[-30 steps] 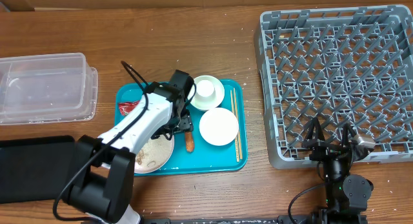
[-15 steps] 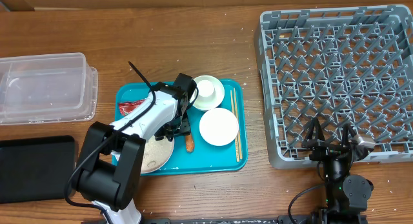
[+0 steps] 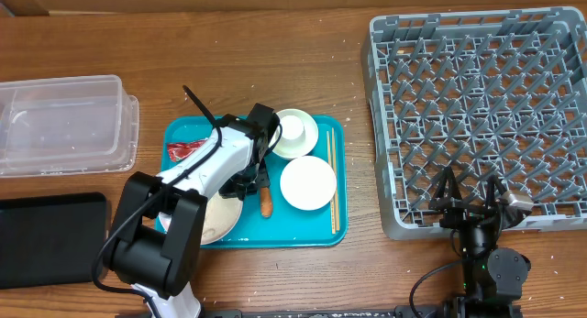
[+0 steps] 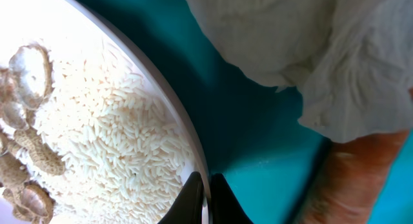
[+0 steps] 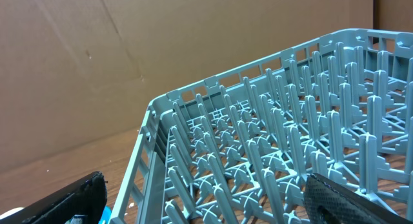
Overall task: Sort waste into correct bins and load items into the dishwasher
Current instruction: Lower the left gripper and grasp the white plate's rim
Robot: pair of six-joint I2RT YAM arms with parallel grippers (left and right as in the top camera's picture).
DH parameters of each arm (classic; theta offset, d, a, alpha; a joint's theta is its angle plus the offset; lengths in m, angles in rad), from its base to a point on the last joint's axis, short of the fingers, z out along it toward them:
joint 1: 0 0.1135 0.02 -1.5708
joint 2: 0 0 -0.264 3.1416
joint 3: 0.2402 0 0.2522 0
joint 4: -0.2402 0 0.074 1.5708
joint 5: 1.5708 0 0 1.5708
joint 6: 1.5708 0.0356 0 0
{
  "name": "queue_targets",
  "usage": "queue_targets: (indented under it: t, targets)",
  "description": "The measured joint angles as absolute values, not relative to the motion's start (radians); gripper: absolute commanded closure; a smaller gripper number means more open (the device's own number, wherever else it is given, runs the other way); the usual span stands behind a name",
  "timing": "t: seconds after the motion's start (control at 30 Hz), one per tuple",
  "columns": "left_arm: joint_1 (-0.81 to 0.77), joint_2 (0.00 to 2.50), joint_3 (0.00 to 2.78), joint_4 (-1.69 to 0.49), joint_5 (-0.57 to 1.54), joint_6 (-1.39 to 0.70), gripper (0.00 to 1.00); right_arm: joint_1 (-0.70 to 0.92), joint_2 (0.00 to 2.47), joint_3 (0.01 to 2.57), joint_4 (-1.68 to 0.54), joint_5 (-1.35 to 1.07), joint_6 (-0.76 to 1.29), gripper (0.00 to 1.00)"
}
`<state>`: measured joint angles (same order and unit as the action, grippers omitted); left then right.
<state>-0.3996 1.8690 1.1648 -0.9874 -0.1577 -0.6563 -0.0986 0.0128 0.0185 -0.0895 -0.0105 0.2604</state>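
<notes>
My left gripper (image 4: pixel 208 198) is shut on the rim of the pale plate (image 4: pixel 184 130), one jaw inside and one outside. The plate (image 3: pixel 218 222) carries rice and peanut shells (image 4: pixel 97 140) and lies at the front left of the teal tray (image 3: pixel 326 231). A crumpled white tissue (image 4: pixel 310 50) and the orange-brown sausage stick (image 3: pixel 266 202) lie just beside the gripper (image 3: pixel 249 182). A red wrapper (image 3: pixel 183 152) sits at the tray's back left. The right gripper (image 3: pixel 470 201) stands open at the front edge of the grey dish rack (image 3: pixel 477 107), holding nothing.
On the tray are also a white bowl (image 3: pixel 308 182), a cup (image 3: pixel 293 127) inside a second bowl (image 3: pixel 309 137), and chopsticks (image 3: pixel 332 180). The clear tub (image 3: pixel 64 124) stands at the far left, the black tray (image 3: pixel 50 237) in front of it.
The left jaws have closed onto the plate's rim. The teal tray and what lies on it have shifted slightly left. The right arm has not moved.
</notes>
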Motion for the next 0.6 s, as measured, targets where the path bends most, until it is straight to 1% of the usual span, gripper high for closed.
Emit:
queue_targets:
  t: [0.6]
  targets:
    - [-0.4,1.871,1.233,-1.074,-0.178,-0.656,0.96,-0.099,0.013,0.019,-0.09,-0.011,0.261,0.0]
